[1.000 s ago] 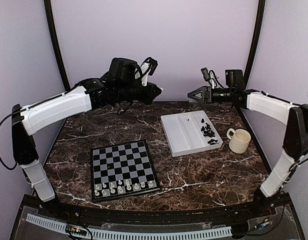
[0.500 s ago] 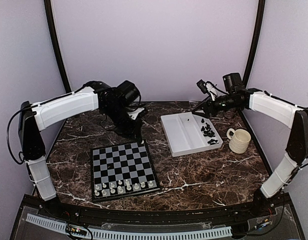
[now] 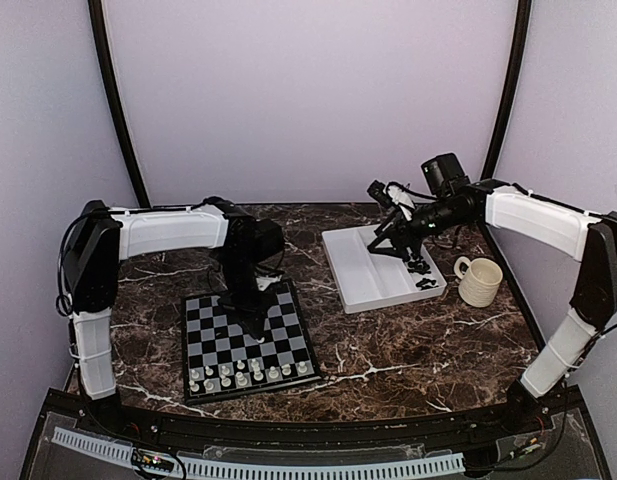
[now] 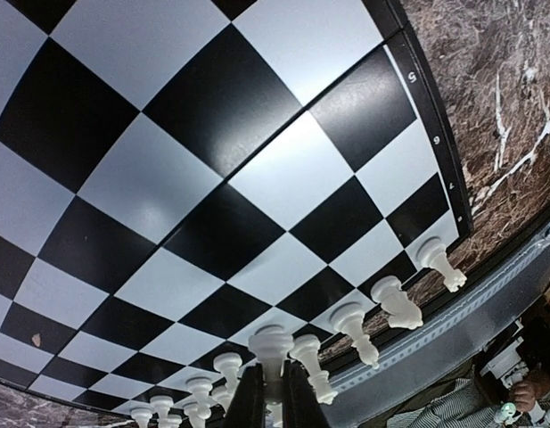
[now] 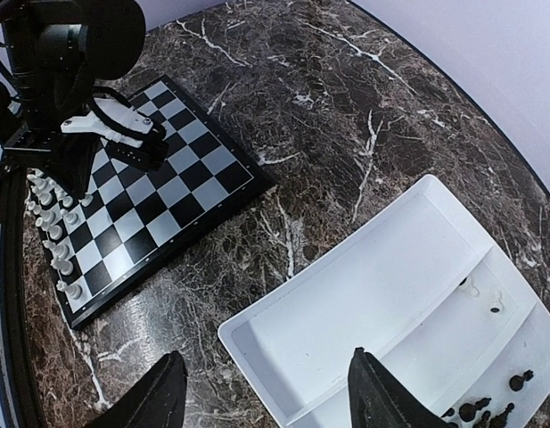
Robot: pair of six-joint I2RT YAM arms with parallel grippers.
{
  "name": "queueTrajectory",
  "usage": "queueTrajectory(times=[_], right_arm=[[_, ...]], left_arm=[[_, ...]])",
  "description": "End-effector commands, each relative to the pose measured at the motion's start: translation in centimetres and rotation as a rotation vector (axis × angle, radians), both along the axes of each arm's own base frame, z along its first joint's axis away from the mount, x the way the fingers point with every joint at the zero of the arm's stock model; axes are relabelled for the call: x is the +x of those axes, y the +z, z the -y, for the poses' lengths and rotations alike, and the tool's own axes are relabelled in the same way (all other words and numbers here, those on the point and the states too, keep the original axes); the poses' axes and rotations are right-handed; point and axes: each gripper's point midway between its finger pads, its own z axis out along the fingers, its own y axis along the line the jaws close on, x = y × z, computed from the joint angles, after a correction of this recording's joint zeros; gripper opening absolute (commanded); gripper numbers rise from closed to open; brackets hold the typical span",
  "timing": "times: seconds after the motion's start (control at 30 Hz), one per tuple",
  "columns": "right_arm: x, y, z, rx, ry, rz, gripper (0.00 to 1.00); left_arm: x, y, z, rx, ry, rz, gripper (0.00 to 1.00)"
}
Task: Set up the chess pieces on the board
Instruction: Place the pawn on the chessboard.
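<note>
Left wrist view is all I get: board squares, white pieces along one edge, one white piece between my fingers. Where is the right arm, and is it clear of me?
Observer: Yes, it is clear. The right gripper is off the board, hanging over the white tray with its jaws open and empty.
Operator: Any black pieces on the board?
Observer: None that I can see. The black pieces lie loose in the tray's compartment nearest the mug.
Operator: Where over the board am I?
Observer: Your left gripper, with its white piece, is roughly over the board's middle, short of the white rows at the near edge.
</note>
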Motion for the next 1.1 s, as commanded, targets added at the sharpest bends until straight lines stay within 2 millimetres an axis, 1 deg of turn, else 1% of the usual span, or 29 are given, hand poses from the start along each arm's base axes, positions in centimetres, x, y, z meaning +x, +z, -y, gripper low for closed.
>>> queueTrajectory(times=[0.0, 0.17, 0.2, 0.27, 0.4, 0.57, 0.77, 0.87, 0.93, 1.0, 1.07], right_arm=[[0.1, -0.3, -0.2, -0.032, 0.012, 0.017, 0.64], [0.0, -0.7, -0.4, -0.048, 0.019, 0.015, 0.64], [-0.1, -0.7, -0.5, -0.051, 0.02, 0.015, 0.64], [-0.1, -0.8, -0.6, -0.056, 0.022, 0.014, 0.64], [-0.2, -1.1, -0.8, -0.067, 0.031, 0.008, 0.64], [-0.3, -1.4, -1.1, -0.079, 0.04, -0.001, 0.64], [-0.4, -1.7, -1.4, -0.091, 0.047, -0.004, 0.64], [-0.5, -1.9, -1.4, -0.095, 0.049, -0.008, 0.64], [-0.6, -1.9, -1.5, -0.097, 0.053, -0.009, 0.64], [-0.6, -1.9, -1.6, -0.099, 0.055, -0.011, 0.64], [-0.7, -1.9, -1.6, -0.102, 0.058, -0.012, 0.64]], left_arm=[[-0.6, -0.5, -0.4, 0.013, -0.02, -0.049, 0.07], [-0.2, -1.1, 0.0, 0.008, -0.028, -0.044, 0.12], [-0.1, -1.1, 0.1, 0.007, -0.028, -0.04, 0.17], [0.1, -1.2, 0.4, -0.003, -0.03, -0.032, 0.23], [0.5, -1.2, 0.6, -0.013, -0.034, -0.016, 0.28], [0.4, -1.2, 0.6, -0.014, -0.041, -0.01, 0.3], [-0.5, -1.7, 0.6, -0.015, -0.056, -0.034, 0.29], [-0.4, -1.8, 1.0, -0.03, -0.059, -0.023, 0.29], [-0.3, -1.9, 1.2, -0.037, -0.062, -0.018, 0.31], [-0.1, -2.0, 1.4, -0.042, -0.068, -0.007, 0.35], [0.0, -2.1, 1.4, -0.041, -0.071, 0.001, 0.36]])
